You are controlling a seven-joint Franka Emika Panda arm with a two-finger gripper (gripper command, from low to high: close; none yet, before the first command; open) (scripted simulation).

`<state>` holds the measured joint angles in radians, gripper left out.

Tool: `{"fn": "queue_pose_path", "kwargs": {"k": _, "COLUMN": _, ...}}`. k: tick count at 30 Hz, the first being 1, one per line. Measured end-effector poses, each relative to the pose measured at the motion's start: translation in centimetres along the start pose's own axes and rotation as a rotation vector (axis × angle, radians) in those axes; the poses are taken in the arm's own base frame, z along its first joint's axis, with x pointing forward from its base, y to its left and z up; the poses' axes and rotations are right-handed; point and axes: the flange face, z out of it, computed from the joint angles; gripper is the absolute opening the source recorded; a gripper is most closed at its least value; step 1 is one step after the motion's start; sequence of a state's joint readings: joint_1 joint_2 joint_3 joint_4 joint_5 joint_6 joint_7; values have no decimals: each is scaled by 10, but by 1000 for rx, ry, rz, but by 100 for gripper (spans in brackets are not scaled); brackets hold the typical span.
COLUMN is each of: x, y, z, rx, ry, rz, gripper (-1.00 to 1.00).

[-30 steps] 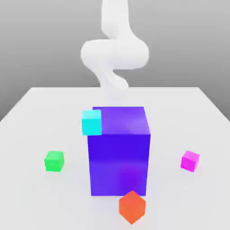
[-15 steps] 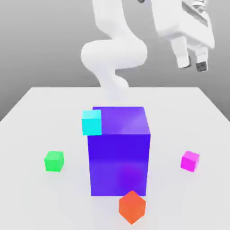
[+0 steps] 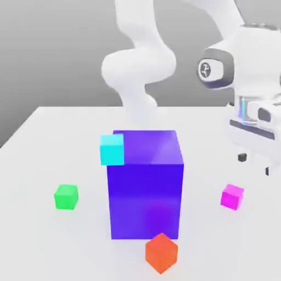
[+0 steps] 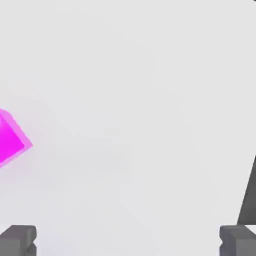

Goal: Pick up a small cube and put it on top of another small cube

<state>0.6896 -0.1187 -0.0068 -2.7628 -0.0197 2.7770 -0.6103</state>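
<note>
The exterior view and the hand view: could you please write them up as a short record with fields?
gripper: above the table, on the exterior view's right
jaws: open, nothing between them
magenta cube: on the table, below the gripper
green cube: on the table, exterior view's left
big block: purple-blue, between those two cubes
stacking: not yet done
</note>
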Motion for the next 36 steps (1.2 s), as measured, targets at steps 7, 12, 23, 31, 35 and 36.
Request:
{"fn": "queue_pose_path", "kwargs": {"k": 7, "x": -12, "y": -75, "z": 68, "rx": 98, "ry": -79, "rz": -415, "gripper": 0}}
{"fn": "queue_pose_path", "kwargs": {"k": 12, "x": -20, "y": -77, "z": 112, "rx": 104, "ry": -84, "rz": -421, "gripper": 0}}
{"fn": "queue_pose_path", "kwargs": {"k": 23, "x": -20, "y": -77, "z": 115, "rx": 106, "ry": -86, "rz": -421, "gripper": -100}}
{"fn": "queue_pose_path", "kwargs": {"k": 31, "x": 4, "y": -70, "z": 65, "rx": 97, "ry": -79, "rz": -528, "gripper": -100}}
{"fn": "queue_pose_path", "kwargs": {"k": 35, "x": 31, "y": -47, "z": 60, "rx": 78, "ry": -79, "rz": -691, "gripper": -100}}
{"fn": "queue_pose_path", "kwargs": {"k": 36, "x": 33, "y": -37, "z": 60, "rx": 72, "ry": -84, "rz": -715, "gripper": -100}}
